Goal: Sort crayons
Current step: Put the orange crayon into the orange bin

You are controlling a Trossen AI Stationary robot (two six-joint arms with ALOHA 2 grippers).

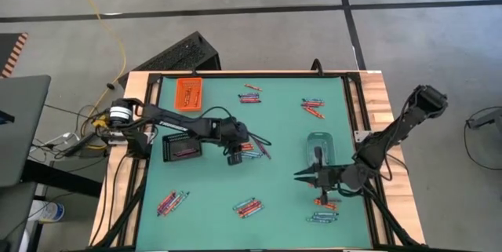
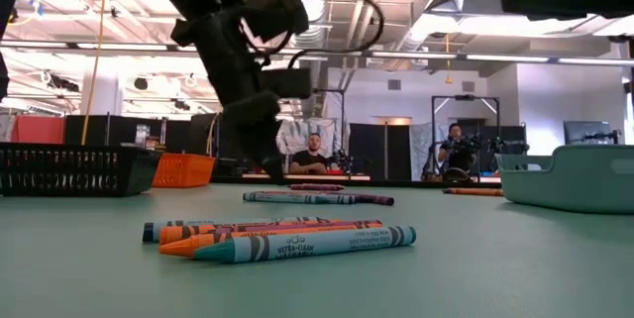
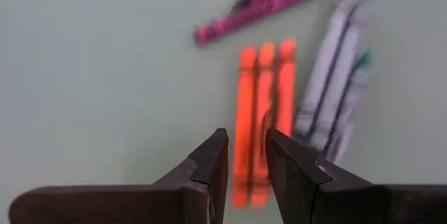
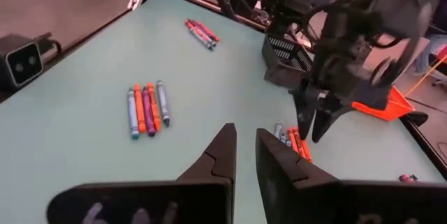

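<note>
Lying nearest the low camera, a small bundle of crayons (image 2: 282,239) rests flat on the green table (image 1: 212,181), a teal one in front with orange ones touching behind it. Beyond them the left gripper (image 1: 235,158) hangs over the middle of the table, its fingers (image 3: 209,165) parted by a narrow gap with nothing between them, poised just above three orange crayons (image 3: 264,112) lying side by side; pale blue and teal crayons (image 3: 335,105) lie just beside those, and a pink crayon (image 3: 272,1) lies slanted a little farther off. From above, more crayon clusters are scattered apart across the mat: one near the front left (image 1: 171,202), one at front centre (image 1: 248,206), one at the front right (image 1: 323,216), and two toward the far edge (image 1: 251,95) (image 1: 312,107). The right gripper (image 1: 301,176) hovers over the right half of the table, its fingers (image 4: 222,155) slightly apart and holding nothing, near a clear tray (image 1: 320,148). A black tray (image 1: 182,147) sits beside the left arm, with an orange tray (image 1: 188,93) farther back at the far left corner. Past the table's far edge, two people (image 2: 315,152) sit in the room.
</note>
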